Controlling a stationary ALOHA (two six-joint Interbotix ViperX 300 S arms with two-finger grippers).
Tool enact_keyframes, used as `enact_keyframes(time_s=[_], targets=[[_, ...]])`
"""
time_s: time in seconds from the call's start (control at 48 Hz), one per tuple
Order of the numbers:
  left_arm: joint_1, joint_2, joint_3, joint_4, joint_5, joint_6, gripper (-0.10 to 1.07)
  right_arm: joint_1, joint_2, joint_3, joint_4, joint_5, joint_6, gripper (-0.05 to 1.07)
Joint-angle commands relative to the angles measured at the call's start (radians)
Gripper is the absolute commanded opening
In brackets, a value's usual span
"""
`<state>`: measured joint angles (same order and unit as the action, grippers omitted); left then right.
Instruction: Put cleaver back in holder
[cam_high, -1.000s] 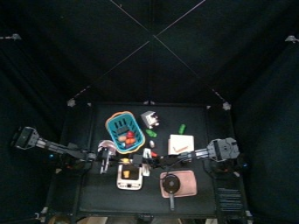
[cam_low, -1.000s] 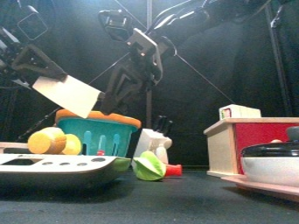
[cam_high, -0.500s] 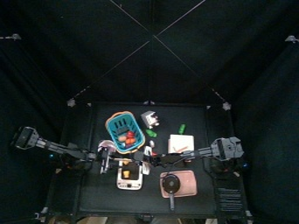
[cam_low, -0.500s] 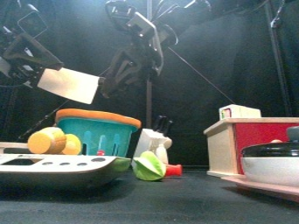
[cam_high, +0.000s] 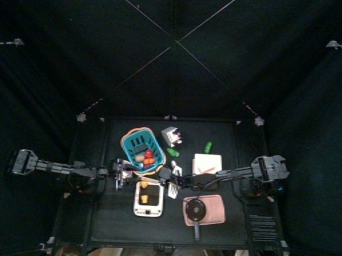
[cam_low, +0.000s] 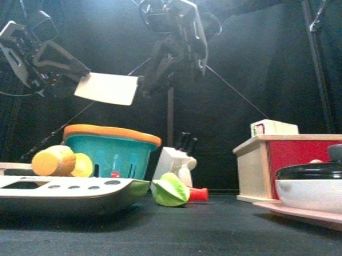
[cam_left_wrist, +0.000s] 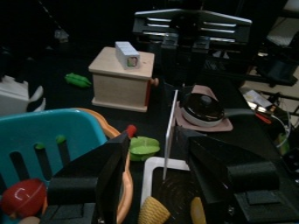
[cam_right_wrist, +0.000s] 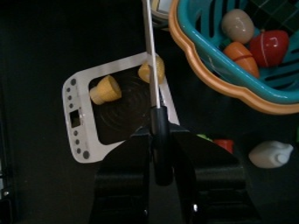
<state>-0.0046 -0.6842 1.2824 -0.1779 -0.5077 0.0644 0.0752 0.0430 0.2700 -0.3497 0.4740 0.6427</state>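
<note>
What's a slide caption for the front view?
Right gripper holds the cleaver above the blue basket.

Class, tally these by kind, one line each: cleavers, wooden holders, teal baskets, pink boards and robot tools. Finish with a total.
cleaver: 1
wooden holder: 1
teal basket: 1
pink board: 1
robot tools, left tool and right tool: 2
Total: 6
</note>
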Motion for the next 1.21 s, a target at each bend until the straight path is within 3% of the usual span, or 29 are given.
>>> enact_keyframes(time_s=[0.0, 0.25, 0.667, 0.917, 1.188], targets=[[0.032, -0.020, -0.038, 0.035, -0.009, 0.002, 0.84, 0.000, -0.069, -0.028, 0.017, 0.069, -0.002, 0.52], [0.089, -0.048, -0.058, 0.095, -0.011, 0.000, 0.84, -0.014, -0.097, -0.127, 0.061, 0.255, -0.002, 0.52], [0.150, -0.087, -0.089, 0.123, 0.014, 0.002, 0.84, -0.143, -0.087, -0.368, 0.127, 0.581, -0.002, 0.52], [0.189, -0.117, -0.097, 0.213, 0.107, 0.000, 0.84, -0.255, -0.021, -0.526, 0.212, 0.765, -0.014, 0.52], [0.183, -0.124, -0.054, 0.219, 0.121, -0.002, 0.84, -0.341, 0.104, -0.698, 0.236, 0.974, -0.061, 0.52]])
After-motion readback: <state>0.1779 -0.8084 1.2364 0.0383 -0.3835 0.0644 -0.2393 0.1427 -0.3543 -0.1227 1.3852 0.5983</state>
